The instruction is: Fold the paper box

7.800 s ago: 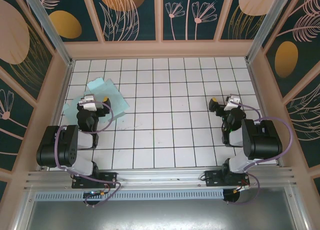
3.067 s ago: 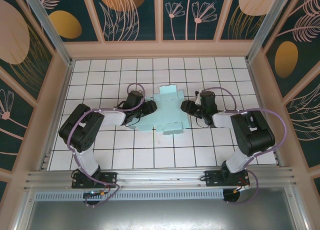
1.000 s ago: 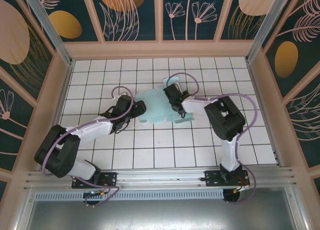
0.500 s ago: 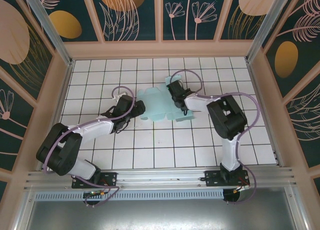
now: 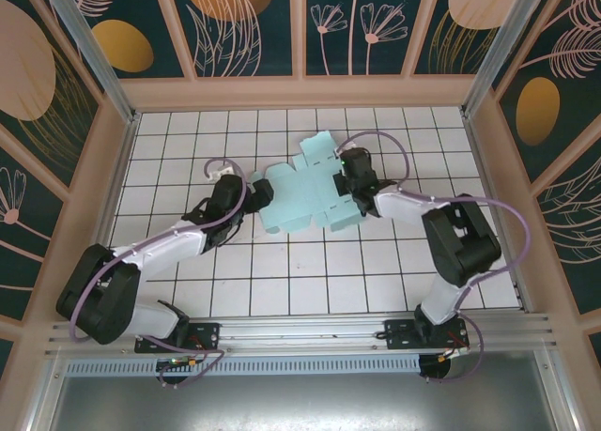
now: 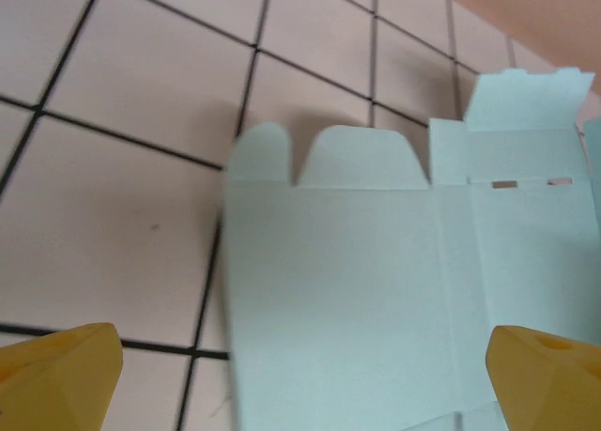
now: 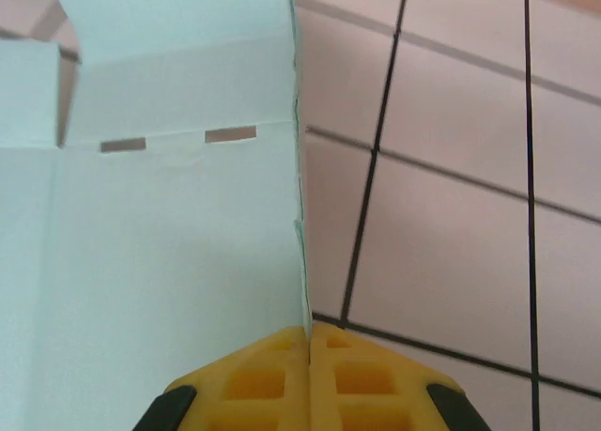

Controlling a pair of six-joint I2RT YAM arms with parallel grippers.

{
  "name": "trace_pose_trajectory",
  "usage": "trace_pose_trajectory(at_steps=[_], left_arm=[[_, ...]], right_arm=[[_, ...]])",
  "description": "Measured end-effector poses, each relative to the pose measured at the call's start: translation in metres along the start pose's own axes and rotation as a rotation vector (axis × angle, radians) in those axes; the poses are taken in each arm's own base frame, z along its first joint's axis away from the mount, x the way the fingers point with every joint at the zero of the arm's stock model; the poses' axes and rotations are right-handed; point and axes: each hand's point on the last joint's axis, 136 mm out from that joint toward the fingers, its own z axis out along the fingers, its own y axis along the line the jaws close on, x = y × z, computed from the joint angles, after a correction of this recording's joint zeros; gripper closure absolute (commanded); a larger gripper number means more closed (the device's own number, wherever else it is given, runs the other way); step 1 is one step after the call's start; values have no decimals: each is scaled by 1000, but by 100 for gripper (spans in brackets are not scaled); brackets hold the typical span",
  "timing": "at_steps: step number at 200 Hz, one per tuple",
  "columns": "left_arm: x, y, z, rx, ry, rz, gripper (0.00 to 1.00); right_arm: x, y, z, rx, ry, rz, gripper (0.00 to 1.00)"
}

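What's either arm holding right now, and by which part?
The right end effector pinches the box by its side edge. The left end effector is open, holding nothing.

The paper box [image 5: 310, 192] is thin matt card, smooth, with crisp creases. The tabletop [image 5: 282, 271] looks smooth and matt, gridded in black. The right end effector [image 7: 310, 342] has matt yellow plastic fingertips. At 6 o'clock lies a bare metal rail [image 5: 300, 332].
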Motion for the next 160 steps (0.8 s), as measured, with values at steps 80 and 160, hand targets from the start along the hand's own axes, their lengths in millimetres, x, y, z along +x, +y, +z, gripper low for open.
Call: trace_pose_trajectory(at_steps=[80, 160], left_arm=[[-72, -154, 19, 373, 17, 198, 10], [-73, -207, 58, 414, 135, 360, 30]], right_arm=[[-15, 25, -30, -185, -204, 35, 100], [-18, 35, -36, -182, -221, -29, 100]])
